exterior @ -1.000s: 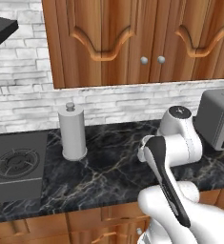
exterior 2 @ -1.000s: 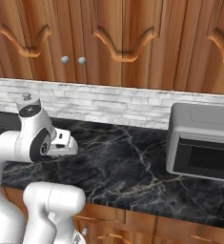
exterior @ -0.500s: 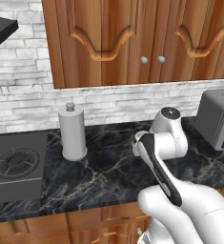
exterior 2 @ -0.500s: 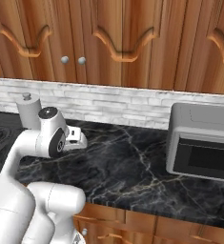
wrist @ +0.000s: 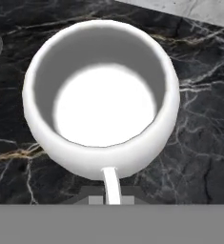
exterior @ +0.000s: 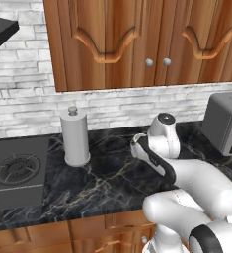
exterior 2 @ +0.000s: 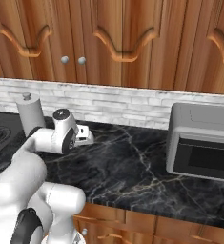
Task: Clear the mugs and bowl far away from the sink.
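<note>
The black marble counter [exterior: 107, 183] carries a paper-towel roll [exterior: 75, 137], cooktop [exterior: 16, 170] (left end) and microwave [exterior 2: 201, 140].

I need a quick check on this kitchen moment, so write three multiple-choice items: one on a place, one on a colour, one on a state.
1. Where does the paper towel roll stand?
A. On the counter beside the cooktop
B. On top of the microwave
C. Inside a cabinet

2. What colour is the mug?
A. Red
B. Green
C. White

3. How is the claw set?
A. Wide open above bare counter
B. Shut on the mug's handle
C. Shut on the paper towel roll

Answers:
1 A, the left base view shows the roll upright on the dark counter next to the cooktop.
2 C, the hand view shows it white inside and out.
3 B, in the hand view the handle runs down between the fingertips.
</note>
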